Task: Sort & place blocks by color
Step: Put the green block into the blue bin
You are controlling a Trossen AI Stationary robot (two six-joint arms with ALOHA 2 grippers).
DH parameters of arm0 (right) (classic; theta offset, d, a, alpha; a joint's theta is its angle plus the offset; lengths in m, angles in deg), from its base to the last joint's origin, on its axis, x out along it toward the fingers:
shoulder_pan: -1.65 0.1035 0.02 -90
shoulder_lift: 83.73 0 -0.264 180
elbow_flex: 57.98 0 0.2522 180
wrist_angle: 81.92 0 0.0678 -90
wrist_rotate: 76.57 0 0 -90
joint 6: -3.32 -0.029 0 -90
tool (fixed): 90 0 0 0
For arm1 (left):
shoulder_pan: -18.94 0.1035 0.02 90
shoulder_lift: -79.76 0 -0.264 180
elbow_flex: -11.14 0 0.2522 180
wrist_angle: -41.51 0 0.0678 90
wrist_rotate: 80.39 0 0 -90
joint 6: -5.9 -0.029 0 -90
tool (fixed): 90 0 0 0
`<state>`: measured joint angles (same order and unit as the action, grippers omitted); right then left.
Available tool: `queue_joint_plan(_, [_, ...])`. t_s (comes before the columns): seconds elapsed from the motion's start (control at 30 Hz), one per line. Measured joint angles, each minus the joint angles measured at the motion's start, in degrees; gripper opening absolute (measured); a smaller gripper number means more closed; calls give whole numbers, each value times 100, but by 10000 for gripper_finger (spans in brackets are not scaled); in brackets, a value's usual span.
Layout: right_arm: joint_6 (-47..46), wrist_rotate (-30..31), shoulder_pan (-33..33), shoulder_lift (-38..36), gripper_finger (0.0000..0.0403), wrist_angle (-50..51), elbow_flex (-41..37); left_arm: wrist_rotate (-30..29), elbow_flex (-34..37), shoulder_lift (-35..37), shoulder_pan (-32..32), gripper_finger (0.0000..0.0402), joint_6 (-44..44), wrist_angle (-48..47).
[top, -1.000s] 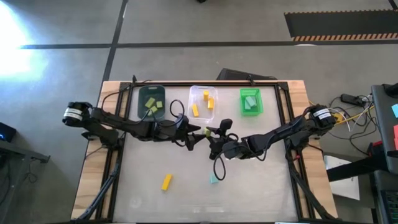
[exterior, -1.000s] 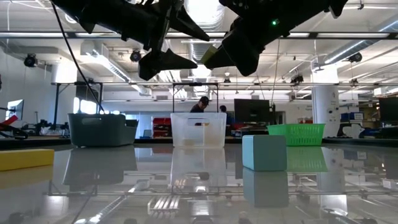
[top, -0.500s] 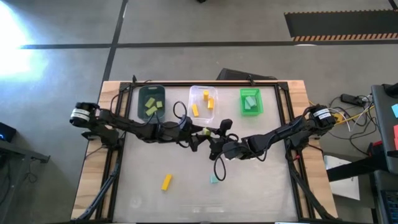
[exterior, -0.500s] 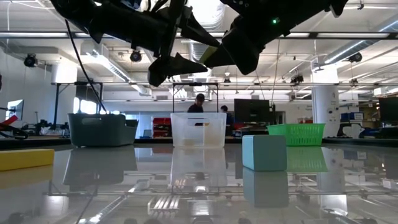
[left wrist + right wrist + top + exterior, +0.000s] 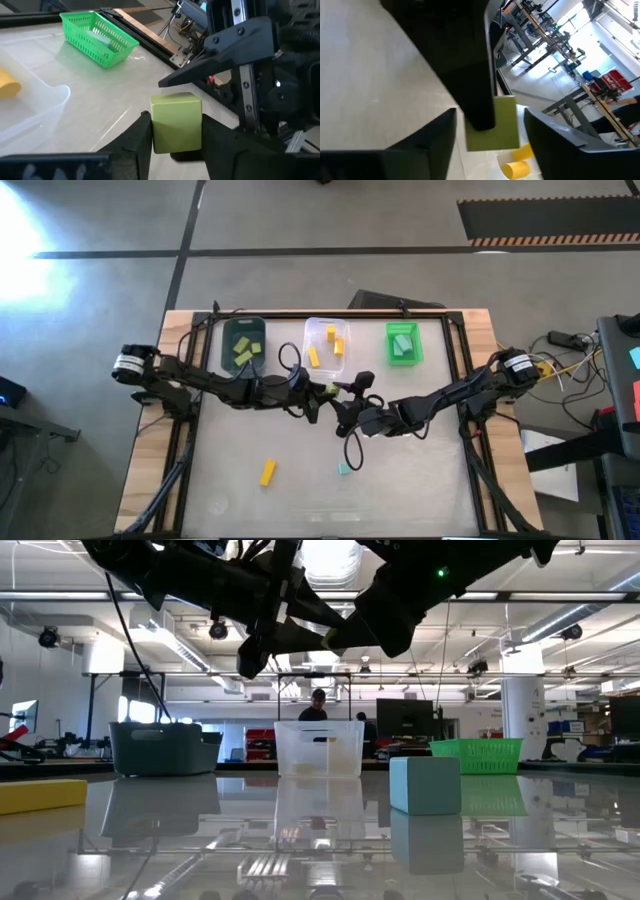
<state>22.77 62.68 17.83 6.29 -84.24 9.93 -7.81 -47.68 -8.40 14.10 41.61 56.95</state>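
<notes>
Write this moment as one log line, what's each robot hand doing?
left hand: shut on pale yellow-green cube | right hand: open beside it | phase: mid-air handover

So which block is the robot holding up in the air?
Find the clear bin in the middle of the row of three. Just in front of it, the left gripper pinches a pale yellow-green cube, the only block off the table.

Overhead, table-level and two wrist views share the table (image 5: pixel 230 480).
</notes>
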Motion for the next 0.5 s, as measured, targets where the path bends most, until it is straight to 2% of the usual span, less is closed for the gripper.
queue_joint_plan(0.13, [66, 187, 4, -85, 252, -78, -2, 29, -21, 274, 204, 116, -27, -537])
queue_joint_plan(0.33, [-124, 374, 42, -515, 260, -64, -2, -56, -162, 1200, 777, 116, -413, -2908])
queue_joint_plan(0.4, [-348, 325, 45, -699, 256, -25, -2, -306, -207, 1583, 1101, 116, -587, -3903])
queue_joint_plan(0.5, [-748, 261, 71, -907, 248, 150, -1, -1142, -150, 2109, 1683, 116, -590, -5442])
